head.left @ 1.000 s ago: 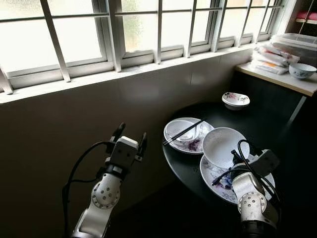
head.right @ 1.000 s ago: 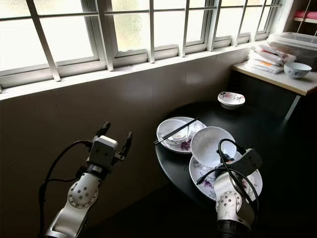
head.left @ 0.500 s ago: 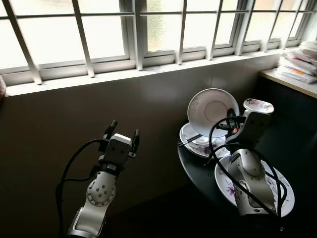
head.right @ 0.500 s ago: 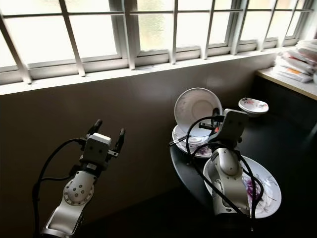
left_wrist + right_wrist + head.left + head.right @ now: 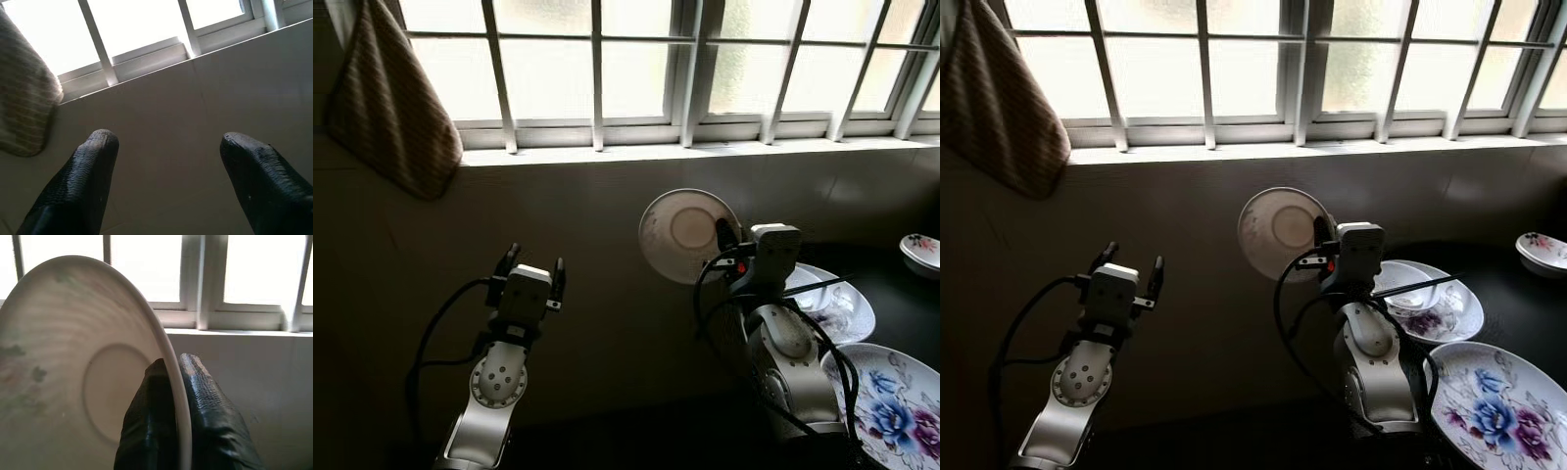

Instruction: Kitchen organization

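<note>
You had the right hand (image 5: pixel 722 238) pinching the white plate's (image 5: pixel 683 233) rim; the left hand (image 5: pixel 530 276) was wide. A level carry would have helped.

White plate (image 5: pixel 688 235) being held up on edge, with more dishes lying on the dark table to the right.

The plate is standing nearly upright in the air, its inside with the round base ring facing the viewer (a few faint smudges are showing on it), pinched at its right rim. Right of it, a floral plate (image 5: pixel 850 315) is carrying a small bowl and chopsticks (image 5: pixel 818 285); nearer, a large blue-and-purple flowered plate (image 5: pixel 901 416) is lying flat.
</note>
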Motion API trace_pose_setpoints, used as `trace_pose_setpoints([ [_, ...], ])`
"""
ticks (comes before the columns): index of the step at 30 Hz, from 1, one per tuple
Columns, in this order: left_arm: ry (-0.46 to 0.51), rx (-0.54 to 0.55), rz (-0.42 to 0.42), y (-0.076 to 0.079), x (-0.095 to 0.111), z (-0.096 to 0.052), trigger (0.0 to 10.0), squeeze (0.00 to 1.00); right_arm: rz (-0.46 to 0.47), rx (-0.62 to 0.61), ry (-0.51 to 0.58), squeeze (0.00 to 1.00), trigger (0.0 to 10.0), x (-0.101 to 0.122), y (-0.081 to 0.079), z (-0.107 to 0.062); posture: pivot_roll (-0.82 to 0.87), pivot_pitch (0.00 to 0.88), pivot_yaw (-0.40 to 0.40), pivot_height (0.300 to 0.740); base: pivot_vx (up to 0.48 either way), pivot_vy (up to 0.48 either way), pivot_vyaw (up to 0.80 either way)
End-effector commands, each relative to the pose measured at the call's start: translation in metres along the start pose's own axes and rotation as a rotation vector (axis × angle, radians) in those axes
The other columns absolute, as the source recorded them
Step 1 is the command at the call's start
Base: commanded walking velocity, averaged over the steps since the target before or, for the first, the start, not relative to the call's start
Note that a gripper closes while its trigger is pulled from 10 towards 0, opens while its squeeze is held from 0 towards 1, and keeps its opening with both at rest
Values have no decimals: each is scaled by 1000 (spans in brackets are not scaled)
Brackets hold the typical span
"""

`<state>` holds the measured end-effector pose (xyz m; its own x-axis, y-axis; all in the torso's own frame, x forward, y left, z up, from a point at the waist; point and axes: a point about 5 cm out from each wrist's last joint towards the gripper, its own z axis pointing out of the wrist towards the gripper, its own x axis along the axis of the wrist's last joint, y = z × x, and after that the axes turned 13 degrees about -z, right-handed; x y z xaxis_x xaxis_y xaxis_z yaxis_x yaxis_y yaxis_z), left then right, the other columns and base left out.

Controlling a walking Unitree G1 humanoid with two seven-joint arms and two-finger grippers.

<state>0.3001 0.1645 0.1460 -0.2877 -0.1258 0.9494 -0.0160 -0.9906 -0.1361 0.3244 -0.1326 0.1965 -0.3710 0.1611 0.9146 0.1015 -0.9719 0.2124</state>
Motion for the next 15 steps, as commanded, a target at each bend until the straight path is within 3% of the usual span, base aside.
trace_pose_setpoints([
  [1,24,-1,3,2,5,1,10000,0,-16,33,40,0,0,6,-4,1,-30,0,-18,736,0,0,800],
  [15,50,-15,11,2,8,1,10000,0,-18,57,49,0,0,2,-11,0,-13,0,-13,736,0,0,800],
])
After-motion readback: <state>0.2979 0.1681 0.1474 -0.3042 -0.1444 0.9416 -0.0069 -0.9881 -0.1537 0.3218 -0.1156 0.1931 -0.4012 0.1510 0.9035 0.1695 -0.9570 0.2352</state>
